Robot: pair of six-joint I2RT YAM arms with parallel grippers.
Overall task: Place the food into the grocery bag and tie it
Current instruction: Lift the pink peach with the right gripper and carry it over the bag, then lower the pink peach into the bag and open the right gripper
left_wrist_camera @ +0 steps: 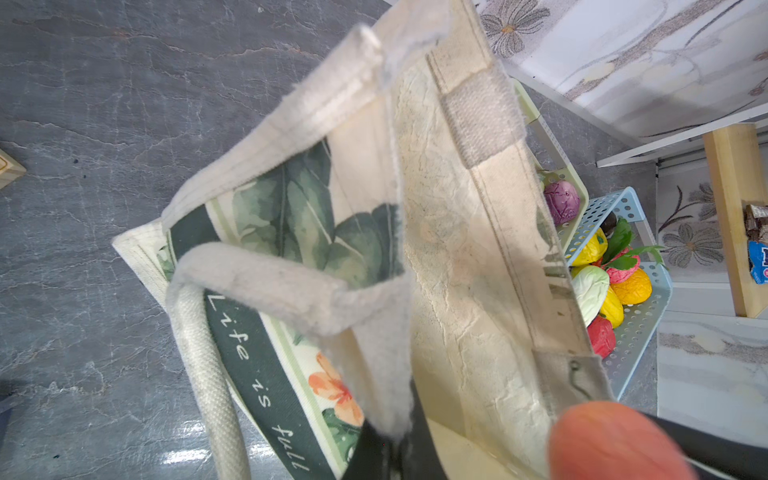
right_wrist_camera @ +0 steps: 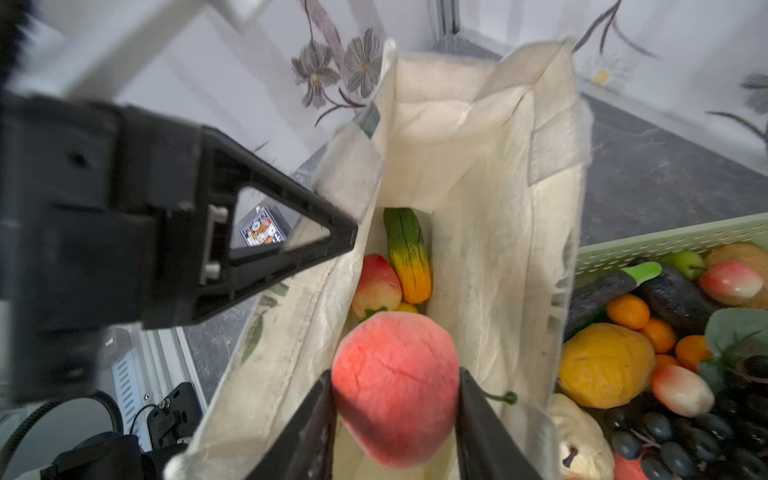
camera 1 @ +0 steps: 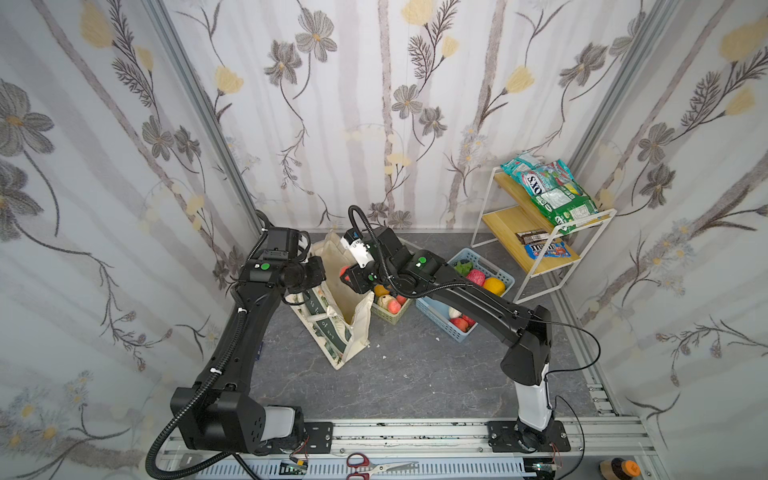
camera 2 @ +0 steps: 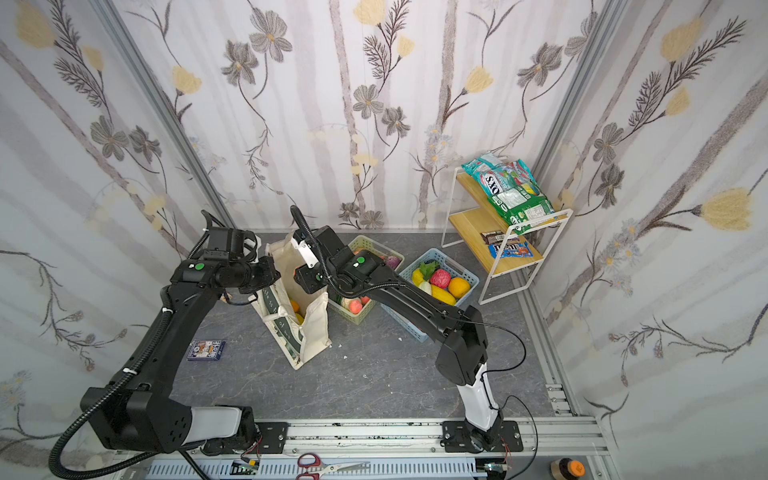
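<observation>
One grocery bag (camera 2: 316,328) stands open on the tabletop (camera 2: 374,382) beside one green basket (camera 2: 356,319) and one blue basket (camera 2: 409,330). Left gripper (left_wrist_camera: 392,446) fingers clench its rim. Right gripper (right_wrist_camera: 395,374) fingers grasp one peach (right_wrist_camera: 395,403) above three food pieces (right_wrist_camera: 407,257) inside.

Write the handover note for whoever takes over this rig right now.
Left gripper: shut on the rim of the grocery bag, holding the mouth open.
Right gripper: shut on a peach above the open mouth, not yet released.
Done: a green-yellow cucumber and a few other pieces lie inside the bag.
Left: drop the peach, move the remaining food from the green basket and the blue basket, then tie the bag; its handle hangs untied.
</observation>
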